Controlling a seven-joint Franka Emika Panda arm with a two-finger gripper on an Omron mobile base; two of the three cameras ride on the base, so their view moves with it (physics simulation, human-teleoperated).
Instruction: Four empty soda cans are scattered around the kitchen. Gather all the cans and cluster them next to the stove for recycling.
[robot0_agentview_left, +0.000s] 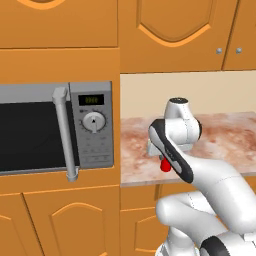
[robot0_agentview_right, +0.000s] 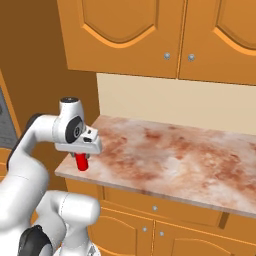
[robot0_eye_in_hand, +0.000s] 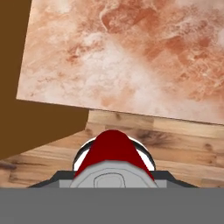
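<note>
A red soda can (robot0_agentview_right: 81, 161) hangs clamped in the gripper (robot0_agentview_right: 80, 156), lifted clear of the counter (robot0_agentview_right: 175, 155) at its near left corner. The jaws are closed on the can's upper part, and its red body pokes out below the hand; from the hand camera the can (robot0_eye_in_hand: 113, 151) sits just beyond the fingers, over the counter edge and the plank floor (robot0_eye_in_hand: 175, 140). Left of the counter stands a built-in microwave (robot0_agentview_left: 55, 127). Orange wall cabinets (robot0_agentview_right: 150, 35) hang above.

Both base views flank the arm, sharing the counter (robot0_agentview_right: 190, 160); hand view looks straight down (close) at its edge.
</note>
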